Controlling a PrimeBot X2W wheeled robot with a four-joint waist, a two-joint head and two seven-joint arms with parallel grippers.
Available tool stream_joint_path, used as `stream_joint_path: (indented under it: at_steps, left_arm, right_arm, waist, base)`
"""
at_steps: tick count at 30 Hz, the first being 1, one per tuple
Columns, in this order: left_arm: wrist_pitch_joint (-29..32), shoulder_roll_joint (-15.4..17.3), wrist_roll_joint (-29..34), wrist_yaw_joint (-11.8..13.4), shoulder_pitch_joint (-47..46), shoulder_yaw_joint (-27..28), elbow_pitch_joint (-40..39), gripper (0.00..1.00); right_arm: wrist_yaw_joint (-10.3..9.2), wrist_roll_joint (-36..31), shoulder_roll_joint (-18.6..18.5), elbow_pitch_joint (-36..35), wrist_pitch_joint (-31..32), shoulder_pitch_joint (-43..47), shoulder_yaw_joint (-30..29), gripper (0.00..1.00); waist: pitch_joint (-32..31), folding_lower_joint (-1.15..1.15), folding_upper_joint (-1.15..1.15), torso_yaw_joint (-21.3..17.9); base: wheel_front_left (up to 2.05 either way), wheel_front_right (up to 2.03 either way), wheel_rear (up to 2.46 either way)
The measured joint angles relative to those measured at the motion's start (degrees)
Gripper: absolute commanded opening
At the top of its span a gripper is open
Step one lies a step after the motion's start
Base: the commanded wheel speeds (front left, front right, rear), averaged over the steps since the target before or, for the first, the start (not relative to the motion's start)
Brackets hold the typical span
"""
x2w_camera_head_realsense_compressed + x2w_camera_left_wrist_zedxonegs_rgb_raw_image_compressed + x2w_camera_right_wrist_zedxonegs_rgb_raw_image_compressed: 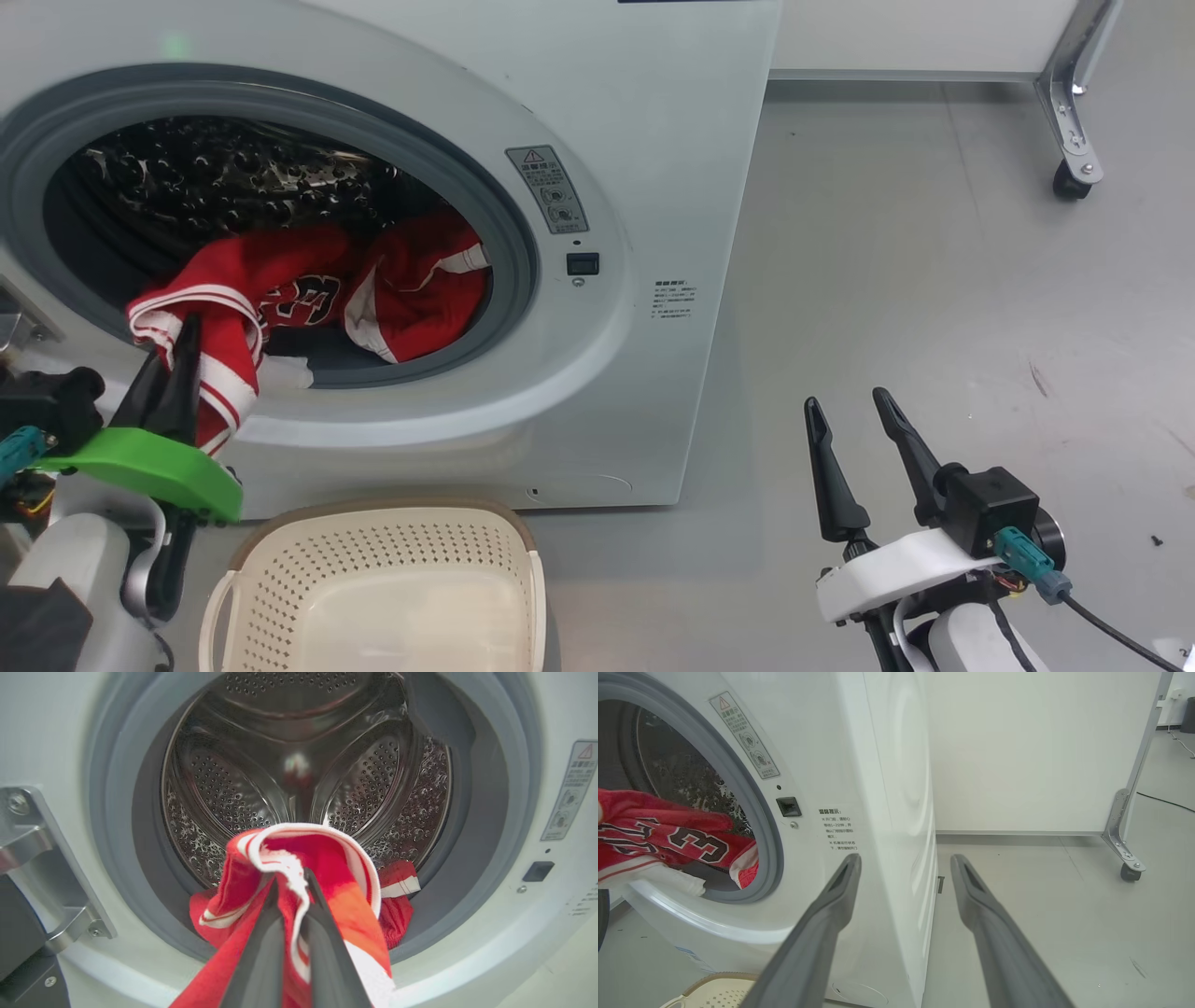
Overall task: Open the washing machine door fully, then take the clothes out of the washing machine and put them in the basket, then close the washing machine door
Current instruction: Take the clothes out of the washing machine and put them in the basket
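Closest to you, your left end effector (pixel 187 329) (pixel 290 879) was clamped down on the clothes (pixel 401 280) (pixel 336 858) (pixel 668 835). The two dark fingers were squeezed together, with a fold of red fabric and its white trim pinched between them.

Your right end effector (pixel 848 401) (pixel 906 858) was way off on the other side. Its fingers were spread wide and gripping nothing, and it hung over bare floor (pixel 934 280) past the front right corner of the washing machine (pixel 672 140) (pixel 514 933) (pixel 878 765).

The basket (pixel 373 509) (pixel 714 989) sat on the floor right against the foot of the machine's front, under the round opening.

The clothes were only partly out. The gripped end hung over the lower left edge of the opening. The rest lay across the grey rubber ring (pixel 509 224) (pixel 486 812) at the mouth, with a dark printed number showing in your right wrist view.

Behind that was the shiny perforated drum (pixel 205 177) (pixel 299 742). A metal hinge bracket (pixel 46 858) sat at the left edge of the opening, and a warning label (pixel 549 191) (pixel 745 735) was stuck at the upper right.

Furthest back, a wheeled metal leg (pixel 1069 140) (pixel 1125 844) stood on the floor by the pale wall, well apart from the machine.
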Motion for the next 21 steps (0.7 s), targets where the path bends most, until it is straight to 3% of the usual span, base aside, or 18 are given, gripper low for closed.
stream_joint_path:
  at_steps: [6,11,17,21]
  left_arm:
    - [-0.1,0.4,-0.2,0.0,0.4,3.1,-5.2,0.0]
    - [-0.2,0.2,-0.1,0.0,0.4,9.6,-13.1,0.0]
    - [-0.2,-1.2,0.3,0.0,2.2,11.9,-17.3,0.0]
    - [-0.2,-1.3,0.2,0.0,5.8,9.8,-16.2,0.0]
  right_arm:
    - [0.45,0.0,0.0,0.0,0.0,0.0,-0.5,1.0]
    - [0.62,0.0,0.0,0.0,0.0,0.1,-1.1,1.0]
    - [0.65,0.0,0.0,0.0,0.0,0.3,-1.5,1.0]
    - [0.97,-0.1,0.0,0.0,0.0,0.6,-1.5,1.0]
  waist:
    - [-0.5,0.0,0.0,0.4]
    - [-0.6,0.0,0.0,0.8]
    - [-0.5,0.0,0.0,0.9]
    - [-0.1,0.0,0.0,1.0]
  base:
    - [0.0,0.0,0.0]
    - [0.0,0.0,0.0]
    - [0.0,0.0,0.0]
    - [0.0,0.0,0.0]
